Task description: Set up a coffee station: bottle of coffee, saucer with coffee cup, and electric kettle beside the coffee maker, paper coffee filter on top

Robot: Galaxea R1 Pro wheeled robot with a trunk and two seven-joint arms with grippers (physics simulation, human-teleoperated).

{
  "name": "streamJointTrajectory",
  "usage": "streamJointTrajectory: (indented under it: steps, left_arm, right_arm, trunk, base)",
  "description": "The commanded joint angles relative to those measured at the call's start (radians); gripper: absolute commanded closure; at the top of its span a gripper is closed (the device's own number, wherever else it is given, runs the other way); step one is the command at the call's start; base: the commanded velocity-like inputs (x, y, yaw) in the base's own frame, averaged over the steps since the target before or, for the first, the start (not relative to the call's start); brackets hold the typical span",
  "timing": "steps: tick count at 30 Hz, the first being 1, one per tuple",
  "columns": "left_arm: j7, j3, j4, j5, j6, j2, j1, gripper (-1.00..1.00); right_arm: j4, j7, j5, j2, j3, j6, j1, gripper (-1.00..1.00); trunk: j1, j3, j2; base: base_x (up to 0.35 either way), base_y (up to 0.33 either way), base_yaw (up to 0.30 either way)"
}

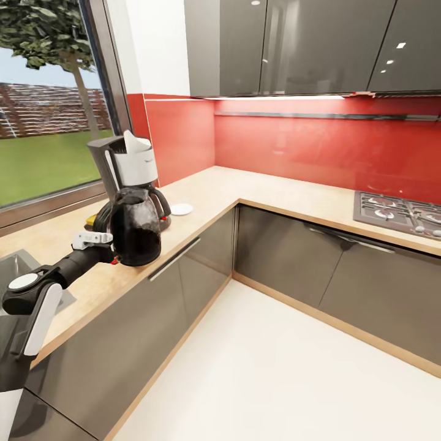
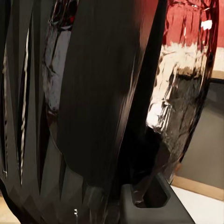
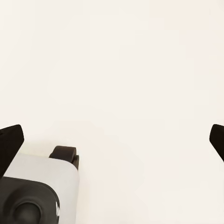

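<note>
Above the countertop (image 1: 202, 202), just before the coffee maker (image 1: 125, 162), hangs the electric kettle (image 1: 136, 229) — pinched by the left gripper (image 1: 110, 248). Right gripper (image 3: 112, 140) spread, empty. Risk — knocking the coffee maker, or tipping at set-down.

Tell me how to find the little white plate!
Start at the wooden countertop under the red wall and go left towards the window, to the tall coffee maker. Just to its right lies the saucer. It is the one flat, round, white thing there, beside the dark, shiny kettle.
</note>
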Motion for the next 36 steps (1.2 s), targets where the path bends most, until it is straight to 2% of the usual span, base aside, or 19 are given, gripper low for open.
streamJointTrajectory:
  steps: [1,7,10,36]
  left_arm:
    - [-0.002,0.002,-0.001,0.010,0.008,0.000,-0.001,1.00]
    - [-0.002,0.002,-0.001,0.010,0.008,0.000,-0.001,1.00]
    - [-0.002,0.002,-0.001,0.010,0.007,0.000,-0.001,1.00]
    - [-0.002,0.002,-0.001,0.010,0.008,0.000,-0.001,1.00]
  right_arm:
    - [0.000,0.008,0.008,0.001,-0.008,-0.003,-0.001,-1.00]
    - [0.000,0.008,0.008,0.001,-0.008,-0.003,-0.001,-1.00]
    - [0.000,0.008,0.008,0.001,-0.008,-0.003,-0.001,-1.00]
    - [0.000,0.008,0.009,0.001,-0.008,-0.003,-0.001,-1.00]
  trunk:
    - [0.004,-0.004,-0.008]
    - [0.008,-0.007,-0.015]
    - [0.019,-0.017,-0.036]
    - [0.019,-0.017,-0.036]
  base:
    - [0.000,0.000,0.000]
    - [0.000,0.000,0.000]
    - [0.000,0.000,0.000]
    - [0.000,0.002,0.000]
